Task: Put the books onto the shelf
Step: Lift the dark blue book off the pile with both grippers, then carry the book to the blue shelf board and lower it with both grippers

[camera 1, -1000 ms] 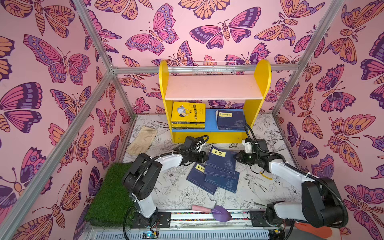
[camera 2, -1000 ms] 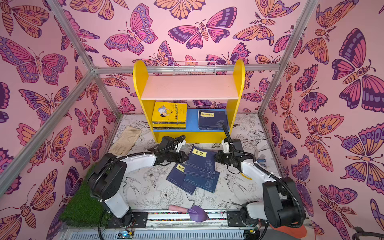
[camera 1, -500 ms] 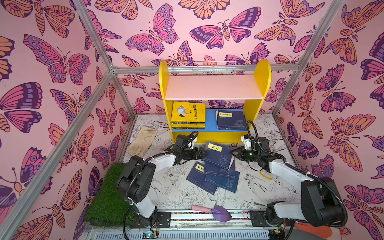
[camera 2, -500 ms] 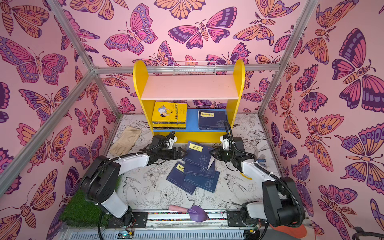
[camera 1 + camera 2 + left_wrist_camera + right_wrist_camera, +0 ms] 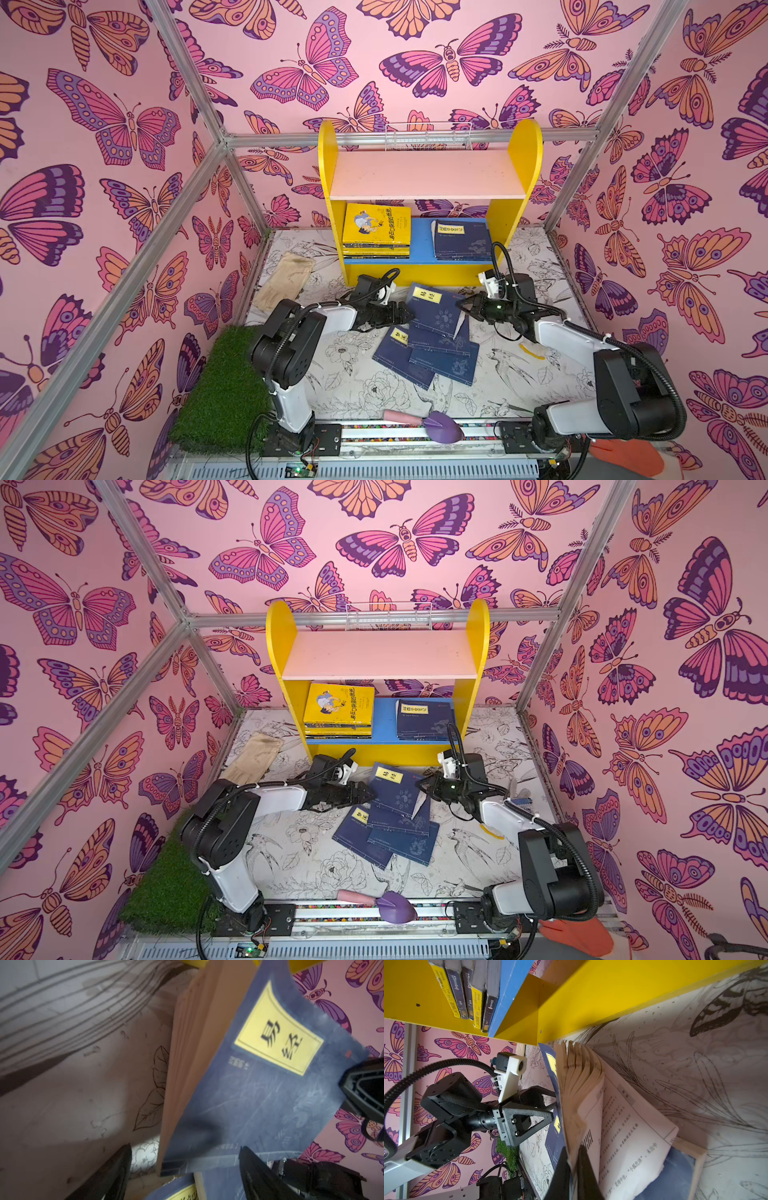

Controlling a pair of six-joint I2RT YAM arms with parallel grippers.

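**Left grip dropped, top book up on one side only**

Pinches the raised navy book (image 5: 436,313) with the right fingers (image 5: 560,1180), clamped tight on the cover and a few leaves at its right edge. Has let go with the left fingers (image 5: 112,1178): shut on the opposite edge a second ago, now spread wide, tips just beside that edge. Has tipped the book up off the pile of navy books (image 5: 432,361), where it lay flat a second ago. Now leans on a slant, lower edge seemingly on the pile, pages fanning loose under the cover. Sits midway across the worktop (image 5: 353,374), close to its back edge, just in front of the shelf (image 5: 428,174) and not yet over the blue lower board (image 5: 420,239).

Reads, as a judgement, like a hand-over to a one-sided hold ahead of the carry to the shelf. Risks a sagging, opening book on so thin a pinch. Calls for a firmer bite nearer the spine, or support from the left. Leaves about three navy books on the pile. Counts as shelved a yellow stack (image 5: 376,224) and a stack of navy books (image 5: 461,241), both lying on the lower board.
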